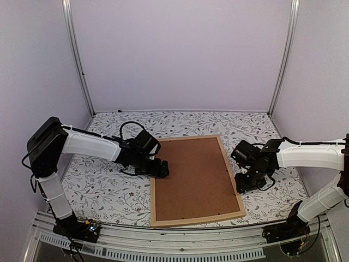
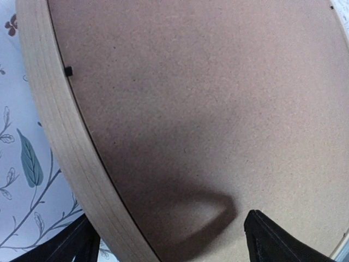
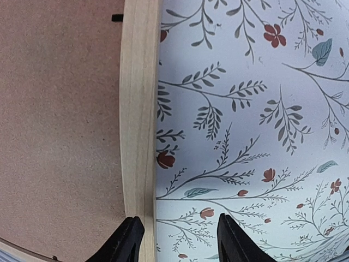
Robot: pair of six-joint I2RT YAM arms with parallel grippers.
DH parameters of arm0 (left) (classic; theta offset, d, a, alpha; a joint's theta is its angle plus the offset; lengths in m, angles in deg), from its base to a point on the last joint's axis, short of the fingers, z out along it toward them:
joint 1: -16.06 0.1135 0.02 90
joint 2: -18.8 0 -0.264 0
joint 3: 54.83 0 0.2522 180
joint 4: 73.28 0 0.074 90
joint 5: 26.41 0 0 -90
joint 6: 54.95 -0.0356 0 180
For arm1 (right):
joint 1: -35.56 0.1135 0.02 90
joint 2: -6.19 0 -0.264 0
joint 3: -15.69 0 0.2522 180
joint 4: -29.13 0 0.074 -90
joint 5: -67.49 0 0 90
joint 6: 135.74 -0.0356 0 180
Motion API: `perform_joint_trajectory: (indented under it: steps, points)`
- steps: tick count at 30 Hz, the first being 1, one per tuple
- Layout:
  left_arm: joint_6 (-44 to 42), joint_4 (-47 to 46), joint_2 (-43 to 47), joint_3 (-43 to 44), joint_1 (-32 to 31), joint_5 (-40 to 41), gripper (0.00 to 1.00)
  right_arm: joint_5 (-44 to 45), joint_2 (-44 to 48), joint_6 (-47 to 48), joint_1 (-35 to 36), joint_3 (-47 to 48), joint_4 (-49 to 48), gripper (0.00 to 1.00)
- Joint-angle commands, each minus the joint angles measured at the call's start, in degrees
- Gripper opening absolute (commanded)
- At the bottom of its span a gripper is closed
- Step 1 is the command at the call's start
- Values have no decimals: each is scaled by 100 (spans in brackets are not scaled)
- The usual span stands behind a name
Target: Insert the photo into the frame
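Two arms flank the frame (image 1: 196,220), which lies back-up and slightly skewed at mid-table, a brown backing board (image 1: 193,177) filling it.

At the frame's left rail, a little beyond the middle, the left gripper (image 1: 162,169) has its fingers (image 2: 71,248) spread wide astride that rail, one over the floral cloth (image 1: 103,188), the other over the board, clamping nothing. About two-thirds of the way along the right rail toward the near corner, the right gripper (image 1: 242,184) has its fingers apart, one above the rail's outer edge, one over cloth, holding nothing. Cloth shows broadly to the left of the frame and behind it up to the back wall. The strip on the right is narrower, and the near rail lies close to the table's front edge. Both wrist views crop the fingers, so contact with the wood is unclear. Whatever lies under the board is hidden.
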Motion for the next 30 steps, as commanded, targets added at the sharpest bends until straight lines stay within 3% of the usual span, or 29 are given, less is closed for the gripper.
perform_joint_trajectory:
  steps: [1,30]
  points:
    - [-79,33,-31,160,29,-13,94,-232,190,-153,-18,-191,-79,51]
    - [-80,66,-93,161,46,-47,94,-320,-344,-314,397,-180,-108,50]
